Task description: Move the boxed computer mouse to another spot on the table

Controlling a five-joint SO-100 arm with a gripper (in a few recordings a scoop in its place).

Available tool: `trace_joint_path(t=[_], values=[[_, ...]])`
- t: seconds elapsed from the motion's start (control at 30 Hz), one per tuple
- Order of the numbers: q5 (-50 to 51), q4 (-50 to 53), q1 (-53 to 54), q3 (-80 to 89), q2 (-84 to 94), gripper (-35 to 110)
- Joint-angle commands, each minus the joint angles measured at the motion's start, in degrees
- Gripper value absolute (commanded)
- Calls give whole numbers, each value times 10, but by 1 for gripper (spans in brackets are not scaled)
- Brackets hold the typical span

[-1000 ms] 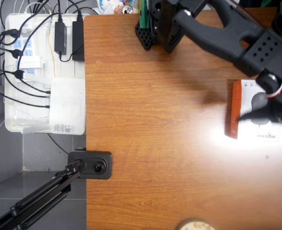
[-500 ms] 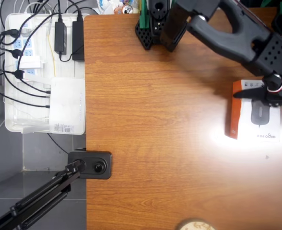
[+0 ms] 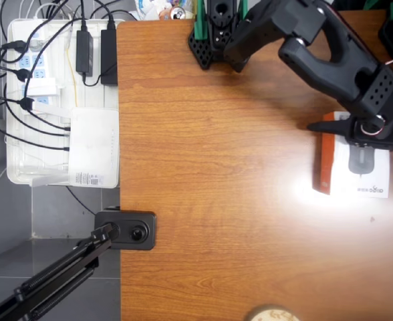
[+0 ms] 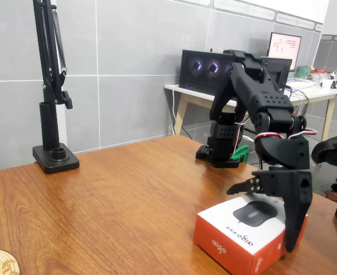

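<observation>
One boxed computer mouse (image 3: 360, 166) lies flat near the right edge of my surface (image 3: 210, 174) in the overhead view, about halfway along that edge: a flat rectangular carton, white on top with a dark grey mouse printed on it and orange-red sides (small white lettering shows on the side facing the fixed view (image 4: 246, 240)). The surface is one broad slab of glossy brown wood grain, with a bright glare patch just beside the box. My one pincer (image 4: 271, 209) hangs right over the box with its matte black jaws spread apart, released and gripping nothing; one long finger reaches down past the box's near right corner in the fixed view, the shorter one pokes out level above the lid. Off the surface's left edge in the overhead view sits one white tray of power strips (image 3: 23, 100) with a tangle of black cables and one white router-like device (image 3: 94, 147). One black camera mount (image 3: 126, 229) is clamped at that left edge. Compared with half a second ago, my arm has pulled back only a little toward its base and the pincer sits over the box's far end; the box itself has not shifted.
</observation>
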Motion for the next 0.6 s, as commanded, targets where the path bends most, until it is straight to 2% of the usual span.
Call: trace_joint_path(t=[0.0,0.07,0.17,0.27,0.37,0.43,0.5,0.57], values=[[12,61,15,-48,-28,68],[41,120,35,-98,-33,40],[105,275,71,-242,-47,2],[162,420,105,-477,-98,0],[178,536,140,-849,-217,0],[165,520,166,-1056,-276,0],[190,498,201,-1108,-262,0],[188,533,250,-1139,-237,0]])
